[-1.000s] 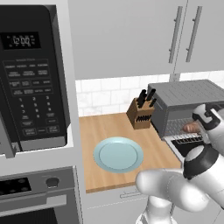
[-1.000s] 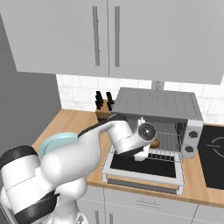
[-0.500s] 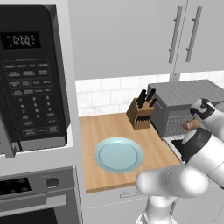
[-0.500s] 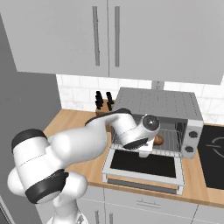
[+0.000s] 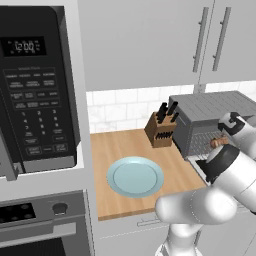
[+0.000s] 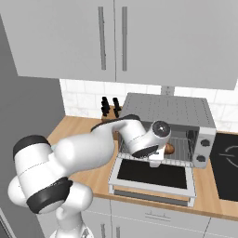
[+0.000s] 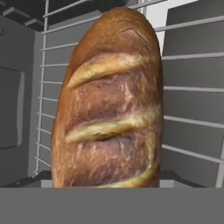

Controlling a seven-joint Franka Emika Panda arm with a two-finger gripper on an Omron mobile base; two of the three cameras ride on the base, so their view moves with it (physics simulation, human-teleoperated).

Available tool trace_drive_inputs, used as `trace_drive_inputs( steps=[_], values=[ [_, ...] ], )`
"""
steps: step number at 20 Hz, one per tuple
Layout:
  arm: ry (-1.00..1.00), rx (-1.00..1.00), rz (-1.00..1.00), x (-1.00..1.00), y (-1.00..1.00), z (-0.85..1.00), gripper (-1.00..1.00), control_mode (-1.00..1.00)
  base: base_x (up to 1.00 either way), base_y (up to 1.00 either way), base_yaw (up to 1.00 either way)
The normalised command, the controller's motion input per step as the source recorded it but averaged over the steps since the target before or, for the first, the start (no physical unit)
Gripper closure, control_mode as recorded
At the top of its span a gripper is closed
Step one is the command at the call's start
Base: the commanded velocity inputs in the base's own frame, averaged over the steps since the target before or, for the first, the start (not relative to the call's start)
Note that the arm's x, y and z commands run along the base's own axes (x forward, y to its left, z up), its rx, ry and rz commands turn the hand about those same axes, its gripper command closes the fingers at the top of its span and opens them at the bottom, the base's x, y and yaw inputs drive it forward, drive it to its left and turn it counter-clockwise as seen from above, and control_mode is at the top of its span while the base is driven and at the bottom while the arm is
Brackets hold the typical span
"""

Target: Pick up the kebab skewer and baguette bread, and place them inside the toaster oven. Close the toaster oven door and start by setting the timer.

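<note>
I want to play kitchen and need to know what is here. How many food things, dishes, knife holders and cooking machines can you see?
Food: 1, the golden-brown baguette bread.
Dishes: 1, the round pale blue plate.
Knife holders: 1, the wooden knife block.
Cooking machines: 4, the silver-grey toaster oven, the black microwave, the built-in steel oven, the black cooktop.
Total: 7.

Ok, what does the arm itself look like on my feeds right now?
The arm is glossy white with rounded, bulbous links and dark grey to black bands at the joints. A round grey cap with a dark centre sits on the wrist. No cables or markings are visible.
</note>
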Motion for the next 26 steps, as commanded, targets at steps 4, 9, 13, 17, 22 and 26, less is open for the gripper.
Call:
trace_drive_inputs(
  steps=[4, 9, 13, 17, 22, 26],
  values=[
    [0.00, 0.00, 0.00, 0.15, 0.03, 0.00, -1.00, -1.00, 0.00, 0.00, 0.00],
    [0.00, 0.00, 0.00, 0.00, 0.00, 0.00, -1.00, -1.00, 0.00, 0.00, 0.00],
    [-0.01, 0.00, 0.00, 0.00, 0.00, 0.00, -1.00, -1.00, 0.00, 0.00, 0.00],
    [-0.06, 0.00, 0.00, -0.01, 0.00, 0.06, -1.00, -1.00, 0.00, 0.00, 0.00],
    [-0.04, 0.00, 0.00, -0.18, -0.14, 0.21, -1.00, -1.00, 0.00, 0.00, 0.00],
    [-0.05, 0.00, 0.00, -0.09, -0.04, 0.36, -1.00, -1.00, 0.00, 0.00, 0.00]
  ],
)
